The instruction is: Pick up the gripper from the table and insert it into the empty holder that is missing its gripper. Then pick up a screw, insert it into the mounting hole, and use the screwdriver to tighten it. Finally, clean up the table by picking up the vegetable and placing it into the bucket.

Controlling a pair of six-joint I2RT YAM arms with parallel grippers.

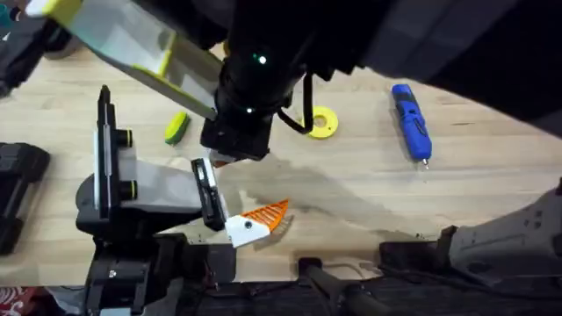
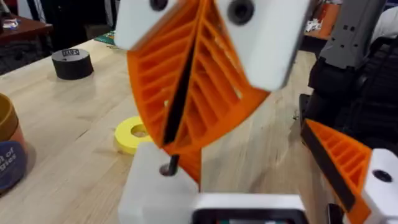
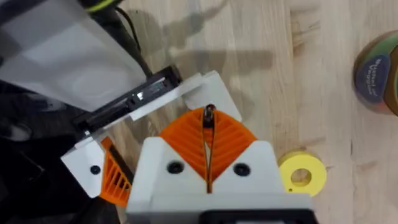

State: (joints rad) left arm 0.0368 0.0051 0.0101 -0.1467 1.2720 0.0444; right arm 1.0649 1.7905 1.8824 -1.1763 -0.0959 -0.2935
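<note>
My right gripper [image 1: 226,151] [image 3: 208,113] points down with its orange pads shut on a thin dark screw [image 3: 209,116] [image 2: 168,168]. The screw's end meets the white holder [image 3: 202,90] [image 2: 152,190], one finger base of my left gripper [image 1: 255,189], which stands open. A strip of the orange gripper [image 2: 190,167] shows against that holder. The left claw's other finger [image 1: 263,218] [image 2: 348,163] carries its own orange wedge. The yellow-green vegetable [image 1: 176,127] and the blue screwdriver [image 1: 411,121] lie on the table. The bucket [image 3: 378,71] [image 2: 9,149] stands beyond the spool.
A yellow spool [image 1: 321,122] [image 3: 301,175] lies just past the grippers. A black tape roll [image 2: 71,62] sits farther back. A pale arm link with yellow edges [image 1: 123,44] crosses the upper left. The right arm's dark bulk [image 1: 439,44] covers the top right.
</note>
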